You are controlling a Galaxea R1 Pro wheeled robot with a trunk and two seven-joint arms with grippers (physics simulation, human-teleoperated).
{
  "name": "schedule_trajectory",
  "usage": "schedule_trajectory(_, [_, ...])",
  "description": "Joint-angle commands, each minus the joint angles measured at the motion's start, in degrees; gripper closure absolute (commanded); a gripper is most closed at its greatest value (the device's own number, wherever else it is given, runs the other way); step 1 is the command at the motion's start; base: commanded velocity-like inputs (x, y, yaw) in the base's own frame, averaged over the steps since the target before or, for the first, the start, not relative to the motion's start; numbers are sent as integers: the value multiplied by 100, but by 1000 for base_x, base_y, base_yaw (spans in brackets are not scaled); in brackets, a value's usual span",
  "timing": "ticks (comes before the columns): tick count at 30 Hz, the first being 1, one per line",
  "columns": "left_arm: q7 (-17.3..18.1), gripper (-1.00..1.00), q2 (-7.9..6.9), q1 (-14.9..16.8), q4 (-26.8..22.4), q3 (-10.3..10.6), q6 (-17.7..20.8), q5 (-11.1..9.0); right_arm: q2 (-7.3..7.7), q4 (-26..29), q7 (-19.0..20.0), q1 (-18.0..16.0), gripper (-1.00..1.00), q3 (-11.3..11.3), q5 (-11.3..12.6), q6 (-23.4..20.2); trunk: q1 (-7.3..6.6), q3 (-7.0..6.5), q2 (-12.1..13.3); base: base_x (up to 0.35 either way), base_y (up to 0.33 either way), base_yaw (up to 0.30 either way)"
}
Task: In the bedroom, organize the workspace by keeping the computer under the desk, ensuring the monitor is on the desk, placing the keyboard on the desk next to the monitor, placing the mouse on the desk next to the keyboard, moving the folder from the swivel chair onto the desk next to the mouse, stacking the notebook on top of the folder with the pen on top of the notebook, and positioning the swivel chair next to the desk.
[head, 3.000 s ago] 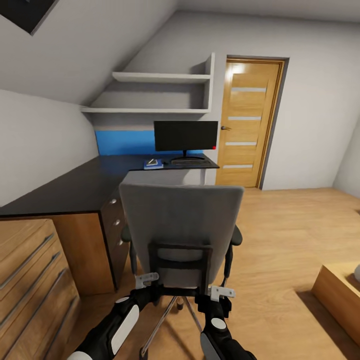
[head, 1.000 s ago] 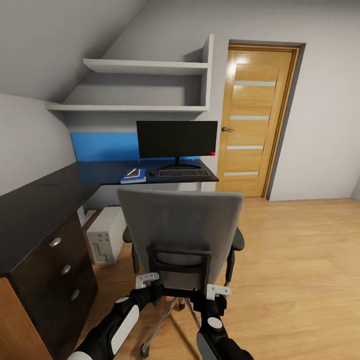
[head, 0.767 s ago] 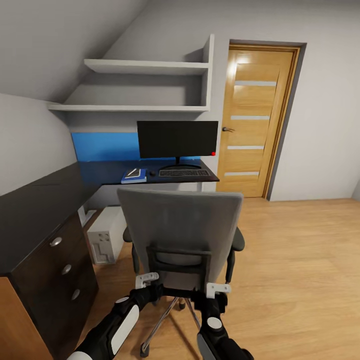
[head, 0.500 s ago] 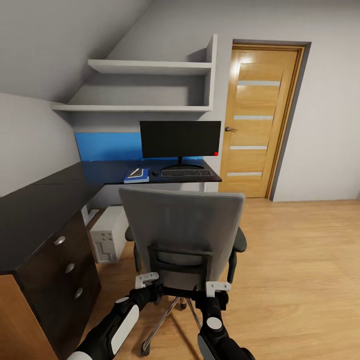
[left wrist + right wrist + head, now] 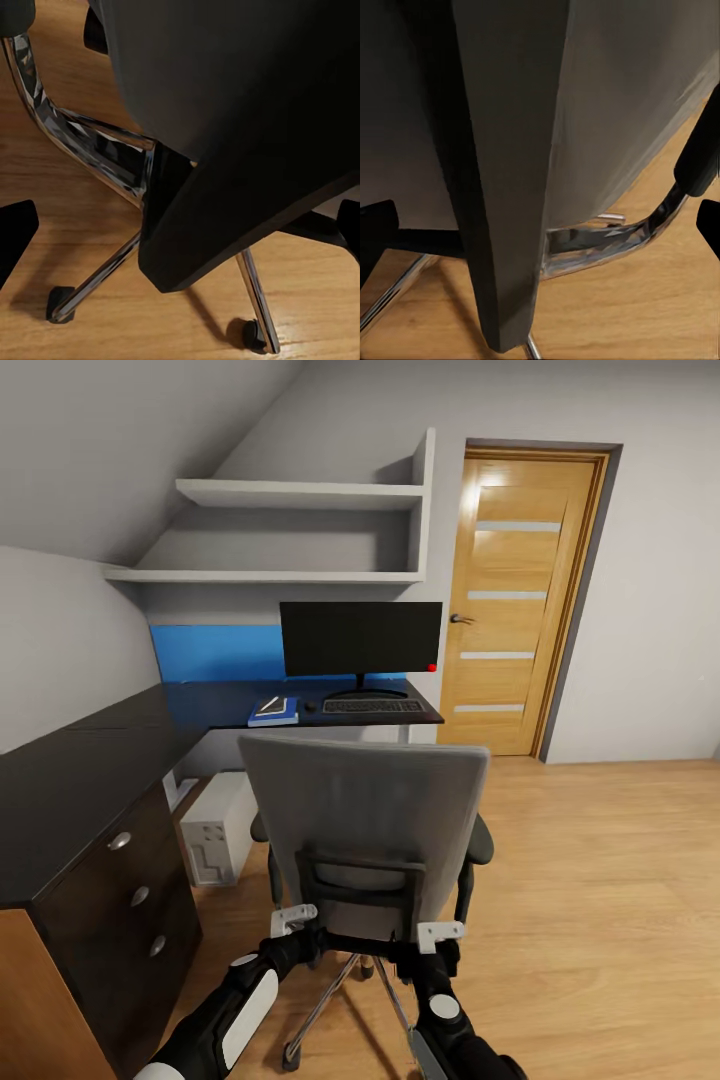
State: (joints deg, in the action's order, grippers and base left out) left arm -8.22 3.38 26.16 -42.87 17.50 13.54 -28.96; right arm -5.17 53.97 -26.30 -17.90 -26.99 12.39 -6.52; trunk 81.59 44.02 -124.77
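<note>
— Nearest me, what do the grippers hold?
— Left gripper [image 5: 297,932] and right gripper [image 5: 432,948] sit at the swivel chair [image 5: 365,820] back's lower bar; clamped or apart, I cannot tell.
— Beyond?
— Chair faces the desk [image 5: 90,760]; monitor [image 5: 361,639] near its far right corner.

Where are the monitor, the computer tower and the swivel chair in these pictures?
monitor [image 5: 360,638], head view, middle of its dark screen.
computer [image 5: 215,830], head view, its white side panel under the desk.
swivel chair [image 5: 365,810], head view, grey backrest.
</note>
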Motion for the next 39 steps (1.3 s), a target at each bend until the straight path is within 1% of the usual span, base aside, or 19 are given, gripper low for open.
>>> schedule_trajectory(1, [-51,-100,-4,3,-11,21,18,-56,6,9,-39,-5,-100,-19,28,-29,-1,6,-3,0,0,0])
schedule_trajectory(2, [-50,-100,-4,3,-11,19,17,-56,67,12,41,-18,-100,-12,27,-25,-1,6,-3,0,0,0])
schedule_trajectory(4, [-49,-100,-4,3,-11,18,17,-57,118,12,97,-56,-100,-6,30,-22,-1,6,-3,0,0,0])
schedule_trajectory(8, [-50,-100,-4,3,-11,22,17,-57,332,3,281,-189,-100,12,44,-23,-1,6,-3,0,0,0])
schedule_trajectory(10, [-51,-100,-4,3,-11,24,17,-57,453,-1,480,-284,-100,19,51,-24,-1,6,-3,0,0,0])
schedule_trajectory(12, [-49,-100,-2,3,-11,25,14,-57,525,-17,612,-372,-100,24,57,-23,-1,6,-3,0,0,0])
schedule_trajectory(18, [-48,-100,-2,3,-11,25,17,-64,573,-53,710,-435,-100,26,61,-17,-1,6,-3,16,-12,0])
schedule_trajectory(26, [-48,-100,1,3,-11,25,24,-63,572,-69,722,-436,-100,21,32,-16,-1,6,-3,163,-154,0])
schedule_trajectory(35, [-48,-100,8,3,-11,28,10,-69,569,-71,723,-434,-100,-22,26,54,-1,6,-3,28,-27,0])
schedule_trajectory(36, [-39,-100,16,2,-18,32,11,-71,566,-71,723,-432,-100,-26,26,57,-1,6,-3,2,-2,0])
schedule_trajectory(38, [-26,-100,82,-32,-51,37,34,-71,564,-72,723,-430,-100,-37,25,60,-1,6,-3,1,-1,0])
schedule_trajectory(39, [-23,-100,145,-72,-65,39,50,-72,561,-73,723,-428,-100,-42,22,61,-1,6,-3,0,0,0])
